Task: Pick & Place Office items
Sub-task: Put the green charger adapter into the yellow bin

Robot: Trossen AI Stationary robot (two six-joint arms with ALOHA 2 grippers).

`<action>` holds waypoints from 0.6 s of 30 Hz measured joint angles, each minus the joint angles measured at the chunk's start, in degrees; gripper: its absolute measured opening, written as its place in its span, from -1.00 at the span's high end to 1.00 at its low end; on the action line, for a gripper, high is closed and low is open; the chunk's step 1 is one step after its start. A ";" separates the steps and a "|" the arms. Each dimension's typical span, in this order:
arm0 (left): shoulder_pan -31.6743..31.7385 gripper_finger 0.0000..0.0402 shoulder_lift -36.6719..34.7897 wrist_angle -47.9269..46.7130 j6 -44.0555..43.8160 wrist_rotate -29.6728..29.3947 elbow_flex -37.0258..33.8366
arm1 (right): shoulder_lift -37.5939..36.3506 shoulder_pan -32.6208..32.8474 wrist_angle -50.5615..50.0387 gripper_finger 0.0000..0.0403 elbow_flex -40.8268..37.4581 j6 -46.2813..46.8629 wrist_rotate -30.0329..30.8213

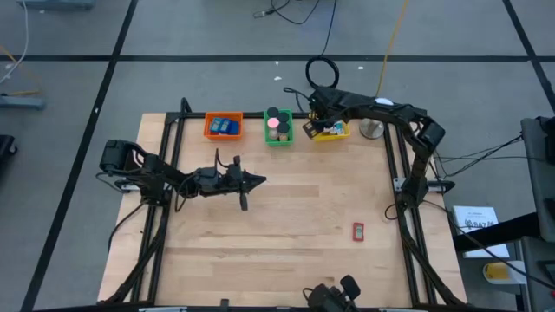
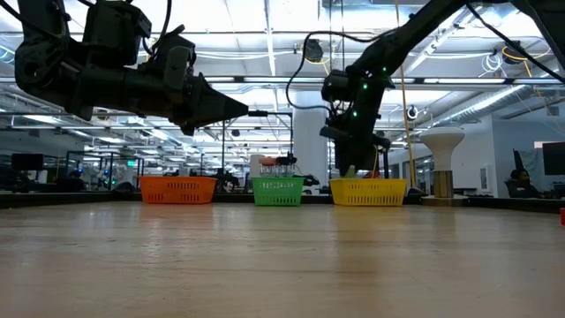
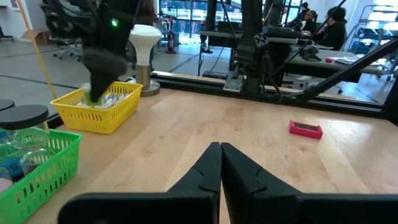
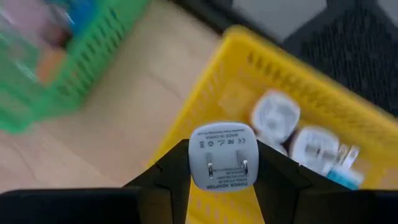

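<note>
My right gripper (image 4: 222, 165) is shut on a white power adapter (image 4: 222, 155) and hangs over the left rim of the yellow bin (image 1: 334, 132) at the table's far edge. Two more white adapters (image 4: 292, 134) lie in that bin. A red block (image 1: 358, 230) lies flat on the table at the near right, also seen as the red block (image 3: 305, 129) in the left wrist view. My left gripper (image 1: 260, 180) is shut and holds nothing. It points level toward the right, above the table's left middle. My right gripper pinches the adapter's two opposite side faces (image 4: 194, 163) between its two fingers. The pronged face is turned back toward the wrist. The fingers slant down from above. The adapter is lifted clear, over the yellow bin's rim (image 4: 186, 127).
An orange bin (image 1: 224, 126) with blue items and a green bin (image 1: 278, 126) with round pieces stand left of the yellow one. A white-domed metal stand (image 1: 372, 129) is right of it. Black frame rails (image 1: 165, 173) run along the table's sides. Bare wood lies between the arms.
</note>
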 joint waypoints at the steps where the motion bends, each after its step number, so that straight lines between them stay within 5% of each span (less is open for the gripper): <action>1: 0.00 0.96 0.00 0.00 0.00 0.00 0.00 | 0.03 -0.09 -0.14 0.37 -0.47 -0.02 -0.09; 18: 0.00 0.97 0.00 0.00 -0.16 -0.04 0.00 | 3.79 -0.07 2.75 0.29 -1.40 -1.04 1.20</action>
